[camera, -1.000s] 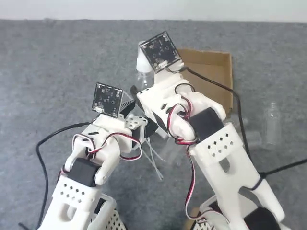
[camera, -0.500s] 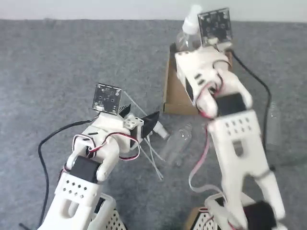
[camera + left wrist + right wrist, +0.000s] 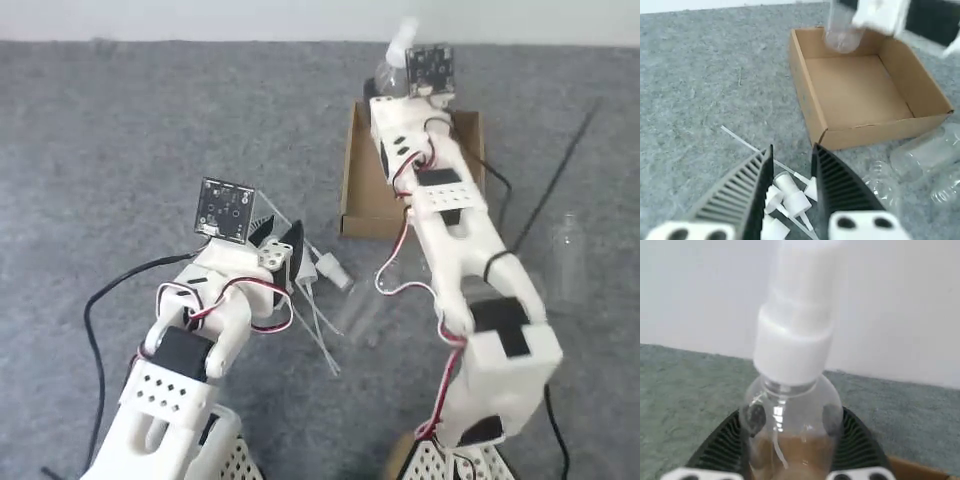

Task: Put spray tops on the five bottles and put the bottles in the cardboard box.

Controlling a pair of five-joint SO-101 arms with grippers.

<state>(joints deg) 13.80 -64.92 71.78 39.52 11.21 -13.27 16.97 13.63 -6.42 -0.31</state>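
the right gripper was clamped on a capped bottle with its white spray top pointing up, held above the far end of the cardboard box at the upper centre of the high view. the left gripper, jaws slightly apart, hovered over loose spray tops left of centre. an uncapped bottle was near the right edge.
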